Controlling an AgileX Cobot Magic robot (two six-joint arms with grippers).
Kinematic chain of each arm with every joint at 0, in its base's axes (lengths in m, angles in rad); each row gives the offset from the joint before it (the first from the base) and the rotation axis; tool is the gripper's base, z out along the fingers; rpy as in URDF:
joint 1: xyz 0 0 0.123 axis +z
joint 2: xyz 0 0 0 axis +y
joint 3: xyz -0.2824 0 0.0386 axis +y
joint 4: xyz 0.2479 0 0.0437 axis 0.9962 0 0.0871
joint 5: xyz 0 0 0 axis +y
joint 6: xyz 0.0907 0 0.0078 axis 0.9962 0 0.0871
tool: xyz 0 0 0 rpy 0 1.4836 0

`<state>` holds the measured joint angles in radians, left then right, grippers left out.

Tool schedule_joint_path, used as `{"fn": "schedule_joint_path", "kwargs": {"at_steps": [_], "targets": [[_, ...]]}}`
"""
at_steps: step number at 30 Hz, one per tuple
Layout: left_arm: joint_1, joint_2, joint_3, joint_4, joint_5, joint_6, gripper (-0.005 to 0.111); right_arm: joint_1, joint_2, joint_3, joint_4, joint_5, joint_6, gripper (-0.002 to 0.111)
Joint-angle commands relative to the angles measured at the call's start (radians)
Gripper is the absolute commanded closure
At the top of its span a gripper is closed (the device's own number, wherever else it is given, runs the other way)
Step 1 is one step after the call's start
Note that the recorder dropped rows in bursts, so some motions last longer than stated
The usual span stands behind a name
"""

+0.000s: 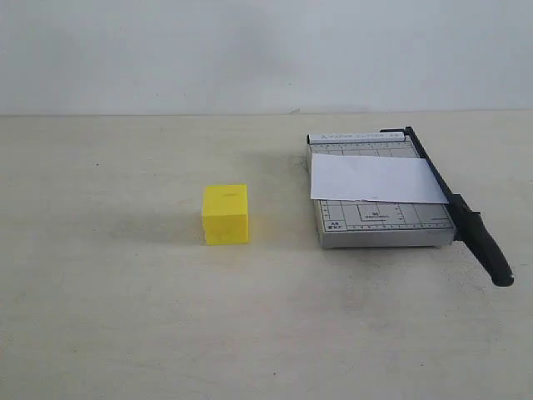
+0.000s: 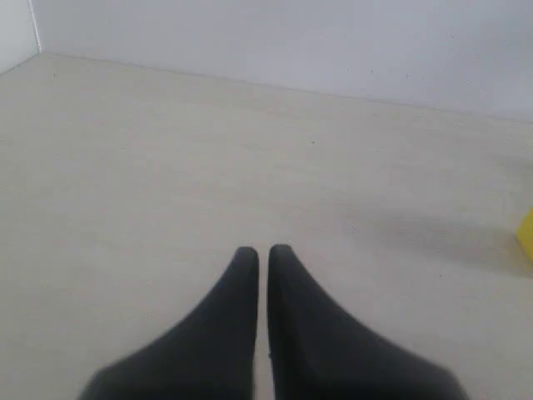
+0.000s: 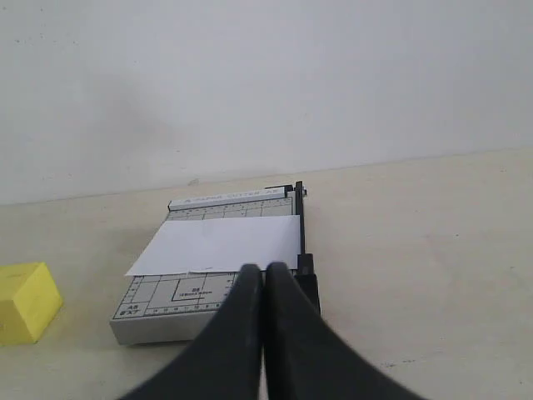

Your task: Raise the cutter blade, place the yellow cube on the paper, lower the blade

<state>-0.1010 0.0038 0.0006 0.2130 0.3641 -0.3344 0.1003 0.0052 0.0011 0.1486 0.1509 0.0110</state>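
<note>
From the exterior view, nothing of the job looks begun. The cutter blade (image 1: 456, 204) lies down flat along the right edge of the grey base (image 1: 383, 221), its thick handle sticking out past the near corner. The paper (image 1: 375, 179) rests across the base with one end tucked against the blade. The yellow cube (image 1: 226, 214) stands on the bare table (image 1: 125, 317), well to the left of the cutter and touching nothing. Neither arm shows here.

In the left wrist view, the left gripper (image 2: 263, 254) has its two black fingers pressed nearly together, only a thin slit between them, and nothing is in them. It hangs over plain tabletop, and a sliver of the cube peeks in at the picture's edge (that is all this camera gets of it).

In the right wrist view, the right gripper (image 3: 265, 271) is likewise pinched closed and empty, and it looks straight at the cutter. The blade is down along the side of the base, the paper is spread on the grid, and the cube sits off beside the base on the table.

So I'd judge all three steps are left: raise the blade, set the cube on the paper, then bring the blade down. The right arm seems better placed for the handle, and the left for the cube.
</note>
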Motion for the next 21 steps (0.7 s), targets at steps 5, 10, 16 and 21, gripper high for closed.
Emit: {"fn": "schedule_joint_path", "kwargs": {"at_steps": [5,10,16,21], "targets": [[0.004,-0.004,-0.001,0.006,0.0,-0.007,0.102,0.0,-0.005,-0.001,-0.005,-0.005,0.005,0.108],[0.004,-0.004,-0.001,0.006,0.0,-0.007,0.102,0.0,-0.005,-0.001,-0.005,-0.005,0.008,0.108],[0.004,-0.004,-0.001,0.006,0.0,-0.007,0.102,0.0,-0.005,-0.001,-0.005,-0.007,0.006,0.108],[0.004,-0.004,-0.001,0.006,0.0,-0.007,0.102,0.0,-0.005,-0.001,-0.001,-0.03,0.022,0.108]]}}
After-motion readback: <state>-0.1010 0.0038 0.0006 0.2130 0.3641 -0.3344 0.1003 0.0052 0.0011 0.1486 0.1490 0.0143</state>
